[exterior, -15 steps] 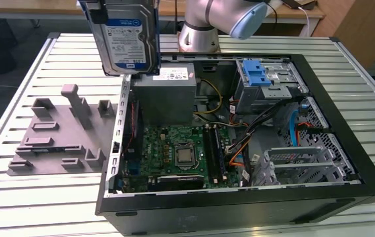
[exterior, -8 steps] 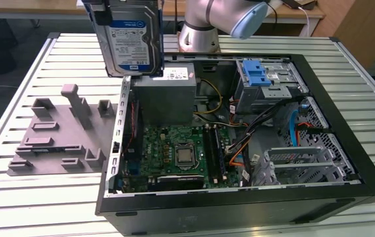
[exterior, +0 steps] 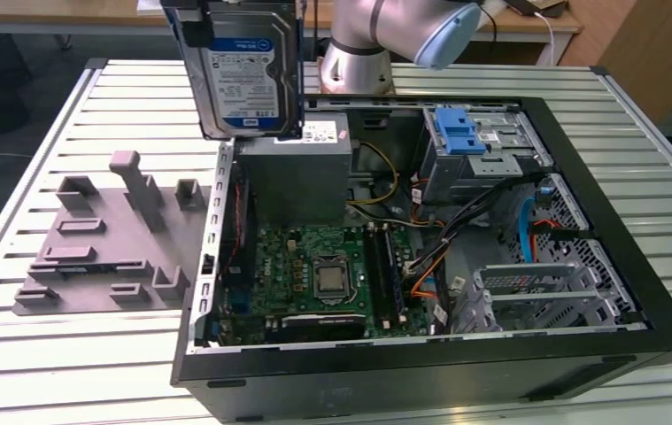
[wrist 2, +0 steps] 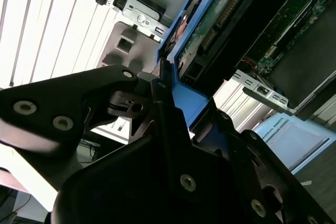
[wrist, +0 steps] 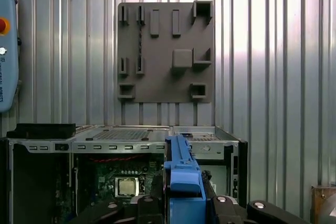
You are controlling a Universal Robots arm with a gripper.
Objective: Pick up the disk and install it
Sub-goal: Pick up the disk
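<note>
The disk hangs upright in the air above the back of the open computer case, its white-and-blue label facing the exterior camera. My gripper is shut on the disk's blue carrier frame, with black fingers pressing on both sides. The disk's green circuit-board underside shows in the second wrist view. In the first wrist view the blue frame edge stands up between my gripper's fingers, above the case interior.
Inside the case are a grey drive cage with a blue latch, a grey power supply box and the motherboard. A grey fixture plate lies on the slatted table at the exterior view's left. The arm's base stands behind the case.
</note>
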